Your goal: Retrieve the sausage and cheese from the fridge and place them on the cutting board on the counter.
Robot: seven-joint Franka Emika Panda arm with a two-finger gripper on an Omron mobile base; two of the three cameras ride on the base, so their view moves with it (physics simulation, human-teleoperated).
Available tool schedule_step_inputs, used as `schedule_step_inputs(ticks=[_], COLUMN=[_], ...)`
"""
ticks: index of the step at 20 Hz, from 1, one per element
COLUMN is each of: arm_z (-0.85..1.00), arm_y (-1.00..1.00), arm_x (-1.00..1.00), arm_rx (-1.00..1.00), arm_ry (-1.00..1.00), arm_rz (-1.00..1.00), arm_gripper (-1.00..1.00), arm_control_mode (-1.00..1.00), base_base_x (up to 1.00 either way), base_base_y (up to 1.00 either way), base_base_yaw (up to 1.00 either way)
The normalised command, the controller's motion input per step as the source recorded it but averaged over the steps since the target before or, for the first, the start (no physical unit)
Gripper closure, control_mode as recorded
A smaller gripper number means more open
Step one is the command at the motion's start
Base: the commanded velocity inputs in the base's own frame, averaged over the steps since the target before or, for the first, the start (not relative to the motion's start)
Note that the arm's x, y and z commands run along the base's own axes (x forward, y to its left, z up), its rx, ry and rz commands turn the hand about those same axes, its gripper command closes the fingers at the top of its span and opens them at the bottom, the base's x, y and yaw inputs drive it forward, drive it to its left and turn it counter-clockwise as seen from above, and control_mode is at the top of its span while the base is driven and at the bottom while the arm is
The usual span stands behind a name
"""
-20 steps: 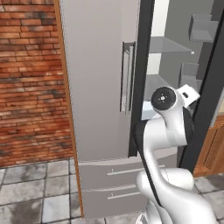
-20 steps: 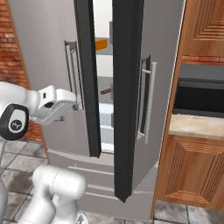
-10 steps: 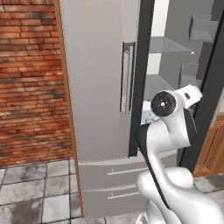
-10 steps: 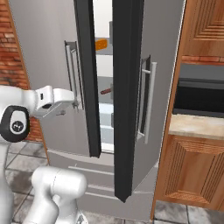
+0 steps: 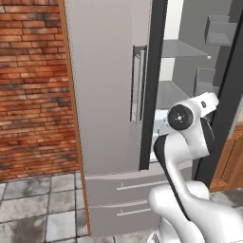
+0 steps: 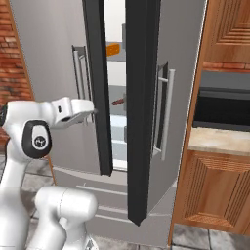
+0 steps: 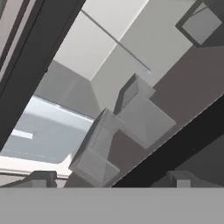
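Two items to fetch: I count one cheese [image 6: 113,49], orange, on an upper fridge [image 5: 104,95] shelf; one sausage [image 6: 118,102], brownish, a shelf lower.
Doors: two, both ajar with a narrow gap.
Hand: hand [image 6: 88,112] spread wide, empty, at the left door's edge.
Cheese handling: I judge it light, firm; pinch across the flat sides.
Sausage handling: probably smooth, prone to roll; grip mid-length.
Counter: counter [image 6: 219,140] right of the fridge.

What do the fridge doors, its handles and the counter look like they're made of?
Fridge doors: smooth matte grey, probably painted or brushed metal; flat, no grain. Handles: silver bars with bright edges, likely polished metal. Counter: beige mottled top, looks like stone, over orange-brown cabinets with wood grain.
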Motion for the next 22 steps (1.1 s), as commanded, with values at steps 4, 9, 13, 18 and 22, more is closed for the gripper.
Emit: schedule_step_inputs(ticks=[4,9,13,18,22], arm_z=[0.0,0.01,0.0,0.0,-0.01], arm_y=[0.02,0.0,0.0,-0.09,-0.33], arm_x=[0.5,0.41,0.55,0.62,0.62], arm_rx=[-0.02,-0.04,-0.05,-0.05,-0.08], arm_ry=[0.0,0.01,0.0,0.0,0.0], arm_rz=[-0.08,-0.16,-0.18,-0.18,-0.17], arm_gripper=[-1.0,-1.0,-1.0,-1.0,-1.0], arm_control_mode=[-1.0,-1.0,-1.0,-1.0,-1.0], base_base_x=[0.0,0.0,0.0,0.0,0.0], base_base_y=[0.0,0.0,0.0,0.0,0.0], base_base_yaw=[0.0,0.0,0.0,0.0,0.0])
